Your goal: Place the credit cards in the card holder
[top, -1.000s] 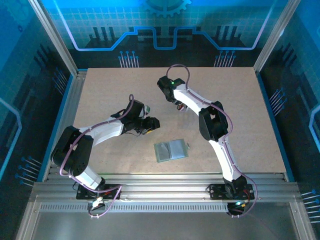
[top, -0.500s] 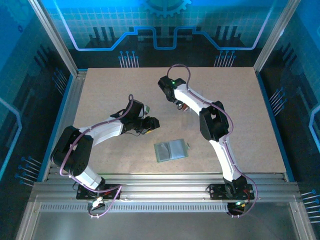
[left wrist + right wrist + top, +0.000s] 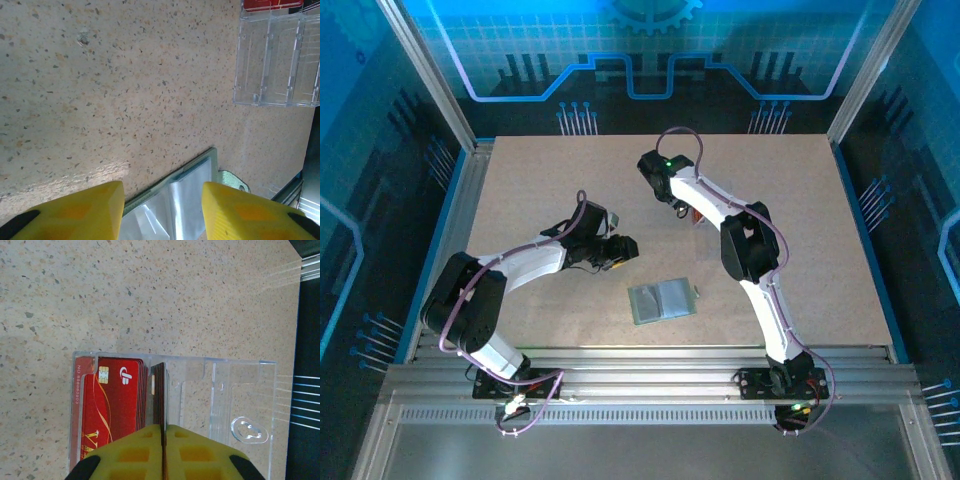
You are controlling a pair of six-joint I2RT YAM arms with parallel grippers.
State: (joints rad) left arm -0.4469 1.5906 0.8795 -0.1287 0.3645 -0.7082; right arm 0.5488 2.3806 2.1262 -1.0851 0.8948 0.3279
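Note:
A stack of red credit cards (image 3: 112, 400) stands in the left part of a clear plastic box (image 3: 240, 390). My right gripper (image 3: 163, 432) is shut on the edge of one dark red card (image 3: 160, 390) standing upright beside that stack. From above, this gripper (image 3: 692, 213) points down into the box at mid-table. The pale grey-green card holder (image 3: 663, 300) lies flat nearer the front. My left gripper (image 3: 620, 250) hovers to its upper left. In the left wrist view its jaws (image 3: 162, 210) stand open above the holder (image 3: 187, 195), gripping nothing.
The clear box (image 3: 275, 60) with red cards (image 3: 270, 5) sits beyond the holder in the left wrist view. Speckled beige tabletop (image 3: 520, 190) surrounds everything. Metal rails (image 3: 650, 360) run along the front edge, and blue-lit enclosure walls stand on the other sides.
My right gripper has closed onto the card in the box and shifted slightly right. The left arm and the holder have stayed put.

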